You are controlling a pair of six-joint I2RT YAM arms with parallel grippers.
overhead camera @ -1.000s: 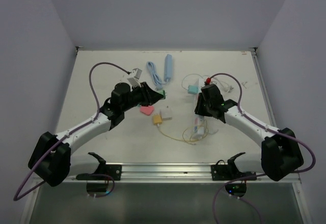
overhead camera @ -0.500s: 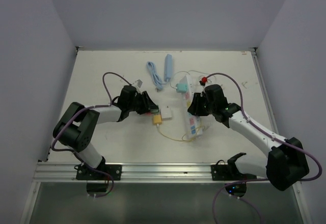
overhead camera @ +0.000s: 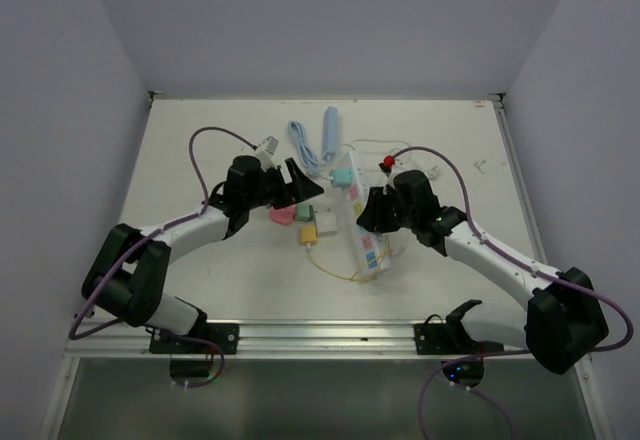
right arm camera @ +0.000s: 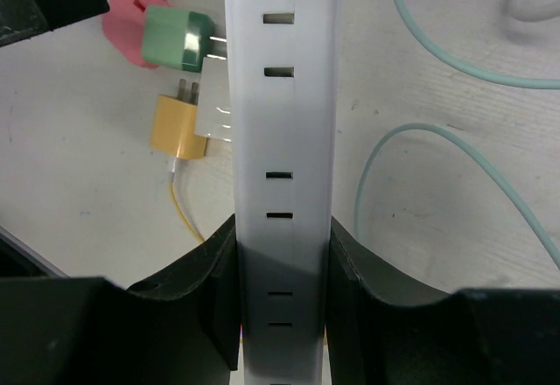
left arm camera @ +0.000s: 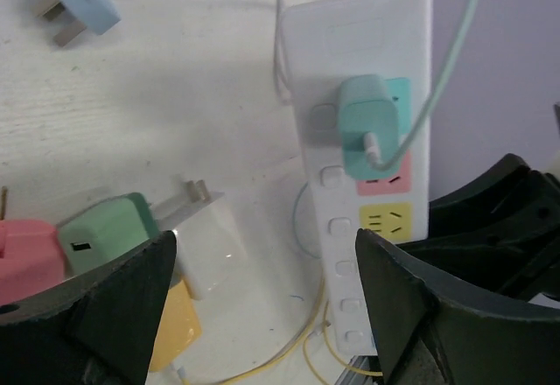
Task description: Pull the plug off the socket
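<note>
- The socket [overhead camera: 366,250] lies around the middle of the tabletop, a little toward the right edge, its length running from the far edge toward the near edge
- The plug [left arm camera: 369,127], a teal block with a teal cord coming out of it, sits in the outlet nearest the strip's far end
- The right gripper [right arm camera: 282,258] is clenched on the socket, one finger pressed to the outlet face and the other to the back, at a spot well down the strip from the plug
- The left gripper [left arm camera: 262,249] is released, its fingers spread wide, and it hangs just to the left of the plug without touching it
- Judged from this, the strip is braced and the grasp on the plug is not yet made
- Risk: the brace sits away from the plug, so a pull could tip or swing the far end of the strip, or slide it through the right fingers
- Risk: closing on the teal cord and not on the block would strain the cord and leave the plug seated
- Risk: a sideways pull could jam the pins
- Risk: the loose adapters [overhead camera: 308,225] lie close to the left arm, toward the near edge, and a sweep could scatter them
</note>
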